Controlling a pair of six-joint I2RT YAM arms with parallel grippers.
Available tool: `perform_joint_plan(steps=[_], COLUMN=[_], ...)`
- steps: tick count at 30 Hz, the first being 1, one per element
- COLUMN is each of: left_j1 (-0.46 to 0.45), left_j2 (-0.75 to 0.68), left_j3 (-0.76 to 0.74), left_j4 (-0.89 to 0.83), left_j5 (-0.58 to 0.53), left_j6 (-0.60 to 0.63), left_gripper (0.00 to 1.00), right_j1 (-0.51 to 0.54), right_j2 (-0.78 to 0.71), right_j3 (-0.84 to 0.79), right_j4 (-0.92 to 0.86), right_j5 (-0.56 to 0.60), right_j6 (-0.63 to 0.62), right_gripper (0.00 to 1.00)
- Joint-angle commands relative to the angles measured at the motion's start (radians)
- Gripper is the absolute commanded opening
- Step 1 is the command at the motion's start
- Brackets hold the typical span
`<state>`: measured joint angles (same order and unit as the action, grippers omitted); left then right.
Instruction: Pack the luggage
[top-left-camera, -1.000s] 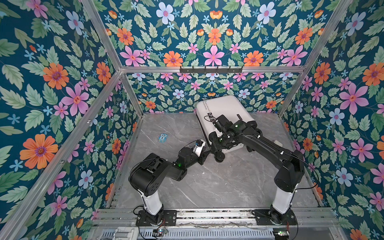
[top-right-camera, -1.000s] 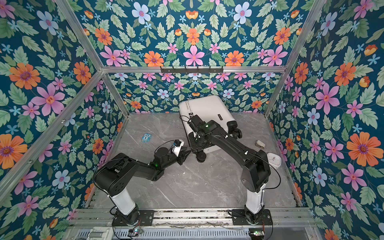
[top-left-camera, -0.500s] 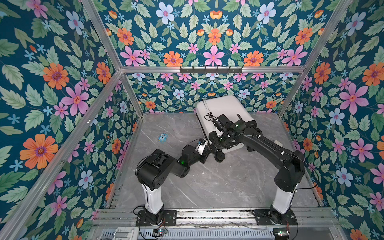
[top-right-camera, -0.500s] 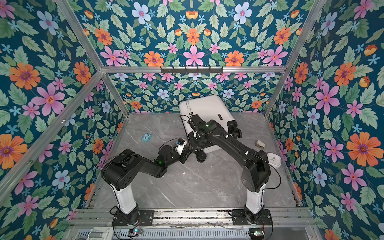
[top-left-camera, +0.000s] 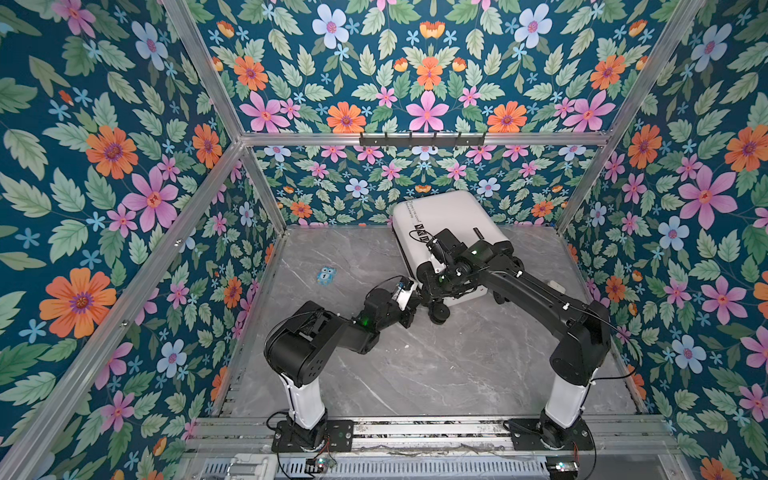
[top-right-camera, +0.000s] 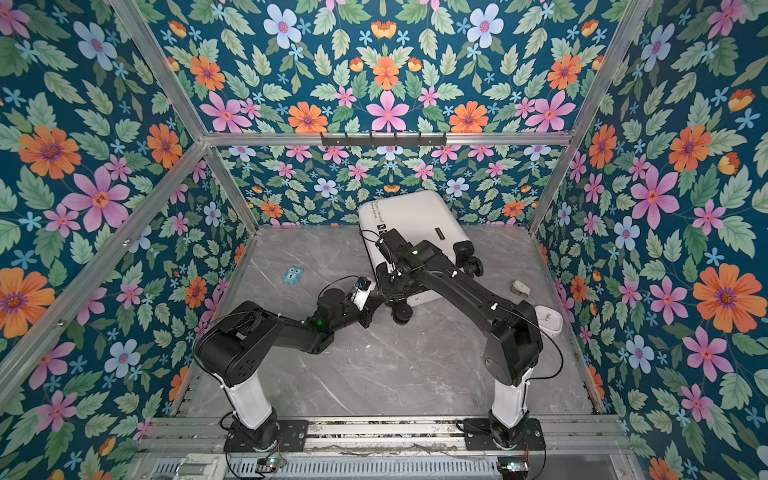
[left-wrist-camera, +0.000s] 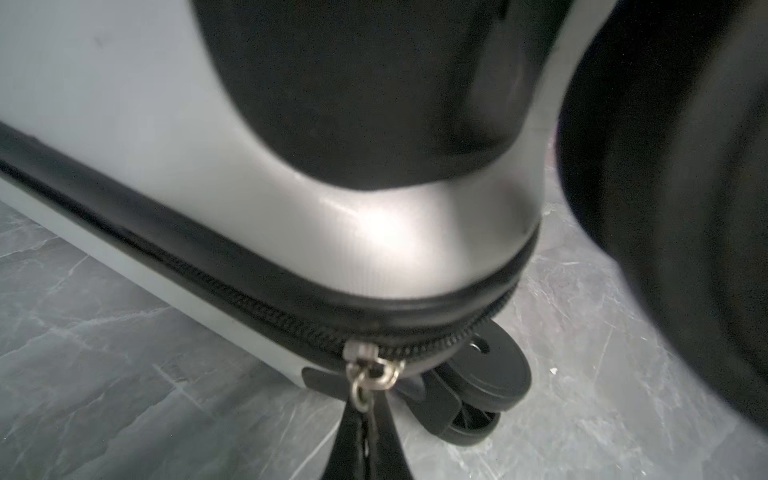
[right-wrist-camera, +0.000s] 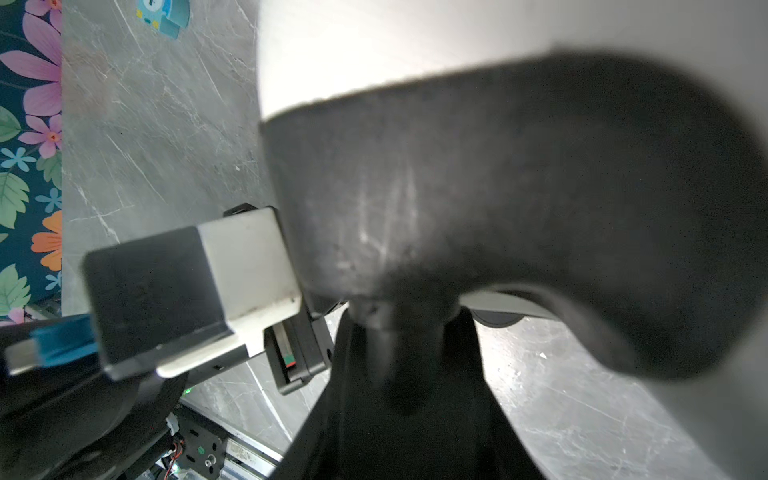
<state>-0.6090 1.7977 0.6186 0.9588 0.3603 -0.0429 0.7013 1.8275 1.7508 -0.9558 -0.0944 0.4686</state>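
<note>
The luggage (top-left-camera: 449, 216) (top-right-camera: 411, 216) is a white hard-shell suitcase lying shut and flat at the back of the grey floor. In the left wrist view its black zipper band (left-wrist-camera: 232, 291) runs round the near corner, above a black wheel (left-wrist-camera: 486, 374). My left gripper (left-wrist-camera: 368, 415) (top-left-camera: 415, 299) is at that corner, shut on the pull hanging from the metal zipper slider (left-wrist-camera: 361, 353). My right gripper (right-wrist-camera: 399, 399) (top-left-camera: 440, 286) reaches over the same corner and is shut on the stem of the upper wheel, under its black housing (right-wrist-camera: 498, 187).
A small blue owl card (top-left-camera: 326, 275) (top-right-camera: 294, 275) lies on the floor left of the luggage. A beige object (top-right-camera: 521, 286) and a white one (top-right-camera: 548, 320) sit by the right wall. Floral walls close in three sides; a hook rail (top-left-camera: 422, 139) hangs at the back.
My left gripper has closed on the zipper pull and its arm has shifted right toward the luggage corner. The right arm and the luggage have stayed put.
</note>
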Motion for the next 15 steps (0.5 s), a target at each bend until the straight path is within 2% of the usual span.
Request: perform_joint_plan(steps=[1,15], left_j1=[0.003,0.003], left_j2=[-0.018,-0.113], left_j3=[0.009,-0.028], left_j4=[0.057,-0.05], left_j5=[-0.016,0.018], left_j6=[0.012,0.043], left_gripper=[0.02,0.0], right_j1=[0.003,0.003], right_j2=[-0.007,-0.008], right_j3=[-0.002,0.001], right_j4=[-0.019,-0.013], right_j5=[-0.03,-0.011], right_j6=[0.006,0.004], right_gripper=[0.18,0.17])
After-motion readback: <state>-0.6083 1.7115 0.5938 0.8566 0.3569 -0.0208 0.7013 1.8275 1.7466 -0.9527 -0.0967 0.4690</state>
